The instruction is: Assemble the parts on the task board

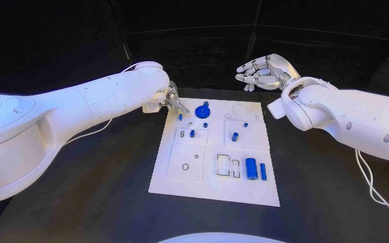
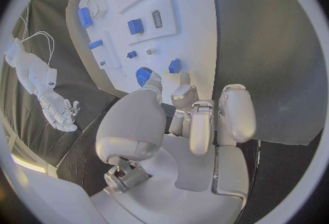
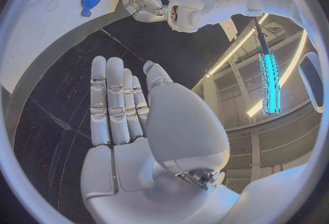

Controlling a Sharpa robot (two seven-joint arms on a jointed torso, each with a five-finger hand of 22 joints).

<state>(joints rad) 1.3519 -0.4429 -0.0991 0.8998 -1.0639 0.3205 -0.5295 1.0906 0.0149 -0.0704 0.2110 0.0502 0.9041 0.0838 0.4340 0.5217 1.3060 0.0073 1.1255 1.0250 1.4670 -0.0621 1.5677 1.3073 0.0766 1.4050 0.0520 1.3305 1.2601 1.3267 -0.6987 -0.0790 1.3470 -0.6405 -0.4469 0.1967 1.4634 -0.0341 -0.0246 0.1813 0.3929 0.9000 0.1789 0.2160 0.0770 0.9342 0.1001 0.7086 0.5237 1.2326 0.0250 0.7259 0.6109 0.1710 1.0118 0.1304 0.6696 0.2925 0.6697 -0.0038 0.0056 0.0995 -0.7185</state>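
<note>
The white task board [image 1: 212, 182] lies in the middle of the black table. A blue gear [image 1: 203, 111] stands near its far edge, and a thick blue cylinder [image 1: 251, 168] and a thin blue bar [image 1: 263, 171] lie near its right side. A blue peg [image 1: 235, 136] stands mid-board, with small blue pieces [image 1: 192, 133] around it. My left hand [image 1: 170, 101] hovers at the board's far left corner, holding nothing, its thumb [image 2: 154, 81] and one finger reaching toward a small blue block. My right hand [image 1: 263, 73] is raised beyond the far right corner, its fingers [image 3: 113, 98] bent and empty.
The board has empty cut-outs, among them a rectangular slot [image 1: 223, 164] and a small ring hole [image 1: 185, 167]. Bare black table [image 1: 97, 187] surrounds the board on all sides. A white cable [image 1: 366, 175] hangs from my right arm.
</note>
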